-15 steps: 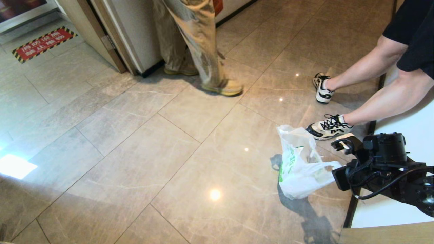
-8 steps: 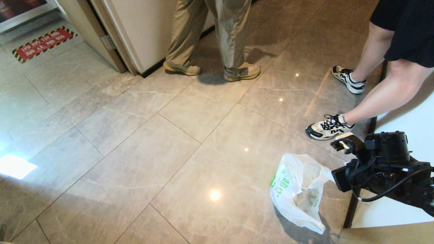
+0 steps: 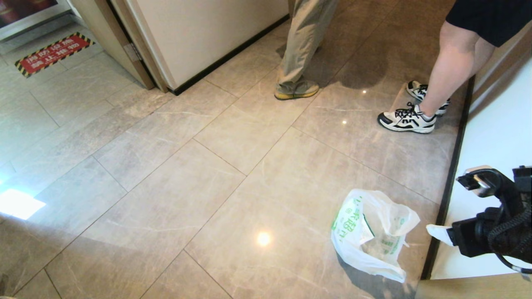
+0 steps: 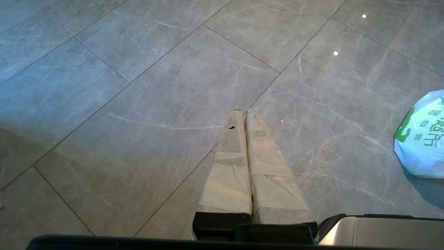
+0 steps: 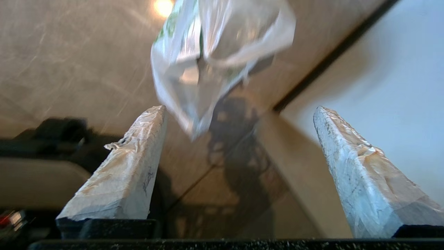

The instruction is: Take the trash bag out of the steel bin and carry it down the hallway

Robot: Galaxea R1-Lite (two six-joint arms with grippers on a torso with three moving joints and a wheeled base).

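Released a moment ago, the trash bag point(image 3: 372, 234) lies slumped on the hallway floor point(image 3: 208, 166) as the right end effector point(image 5: 239, 163), fingers now spread wide and empty, pulls back toward the wall; carry apparently over.

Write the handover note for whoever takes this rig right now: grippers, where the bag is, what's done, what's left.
Right gripper: open, empty, raised beside the cream wall.
Left gripper: shut, empty, parked over bare tiles.
Trash bag: lying crumpled on the hallway floor near the black skirting, touched by neither gripper.
Steel bin: not in view.
Two people's legs stand farther down the floor.
Done: bag is out of the bin and in the hallway.
Left: probably nothing, unless it must go farther.
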